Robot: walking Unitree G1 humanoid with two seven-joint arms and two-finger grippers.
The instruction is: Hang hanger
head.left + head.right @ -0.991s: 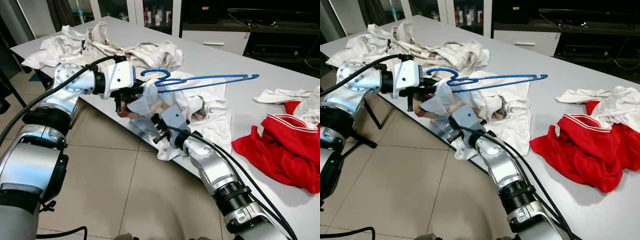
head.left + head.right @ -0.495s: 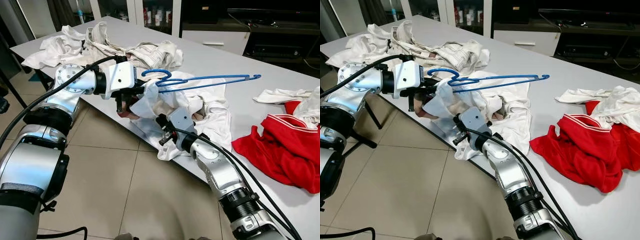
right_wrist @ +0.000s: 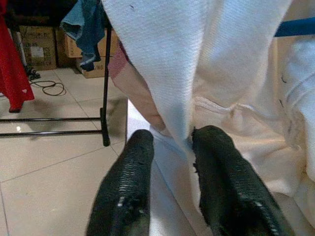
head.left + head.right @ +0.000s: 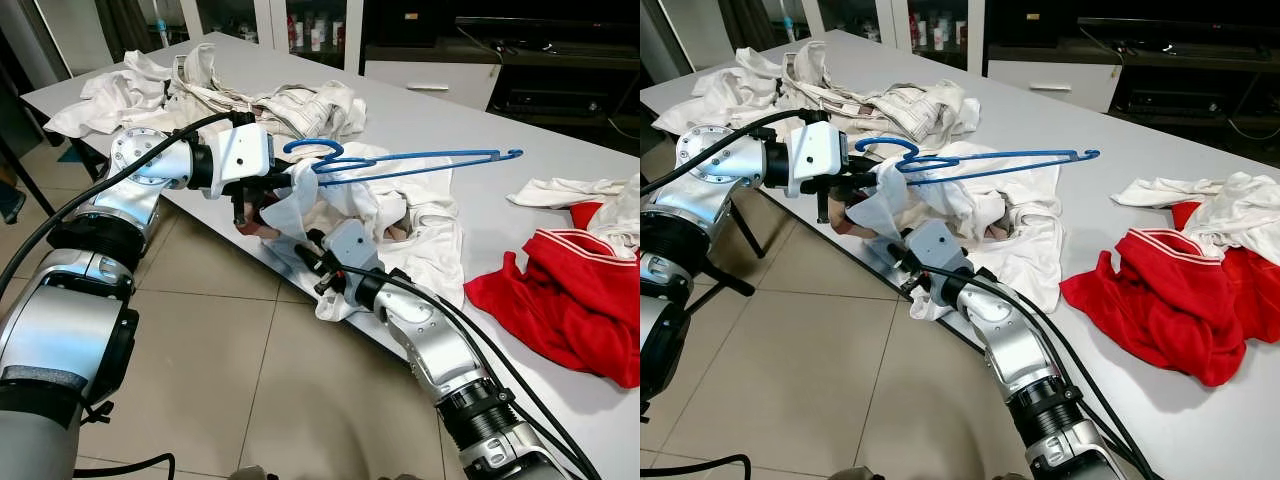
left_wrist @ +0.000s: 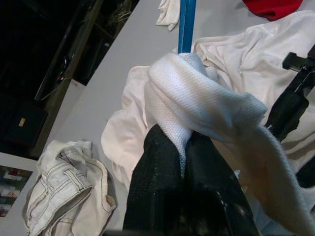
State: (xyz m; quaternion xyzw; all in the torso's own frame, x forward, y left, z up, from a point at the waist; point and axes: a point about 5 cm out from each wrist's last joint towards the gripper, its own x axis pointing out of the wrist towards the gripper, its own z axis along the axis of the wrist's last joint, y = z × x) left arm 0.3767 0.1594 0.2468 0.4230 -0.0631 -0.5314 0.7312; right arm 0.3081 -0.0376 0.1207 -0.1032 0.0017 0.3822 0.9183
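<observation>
A blue wire hanger point(image 4: 420, 160) is held level above the grey table point(image 4: 480, 110), its hook point(image 4: 310, 148) by my left gripper point(image 4: 268, 198). A white shirt point(image 4: 400, 215) lies bunched under it, with one fold lifted over the hanger's hook end. In the left wrist view my left gripper point(image 5: 179, 142) is shut on that white fold, the blue hanger point(image 5: 187, 24) just beyond it. My right gripper point(image 4: 308, 250) sits at the table's near edge below the left one. In the right wrist view its fingers point(image 3: 133, 167) stand open, with the shirt's hanging hem point(image 3: 167, 73) between them.
A red garment point(image 4: 570, 290) and a white cloth point(image 4: 560, 190) lie on the table's right. A heap of white and pale clothes point(image 4: 200, 90) covers the far left. A black rack leg point(image 3: 106, 98) stands on the tiled floor point(image 4: 220, 370) beside the table.
My right gripper has shifted a little left along the table edge, under the hanging fold. The left gripper and hanger have stayed put.
</observation>
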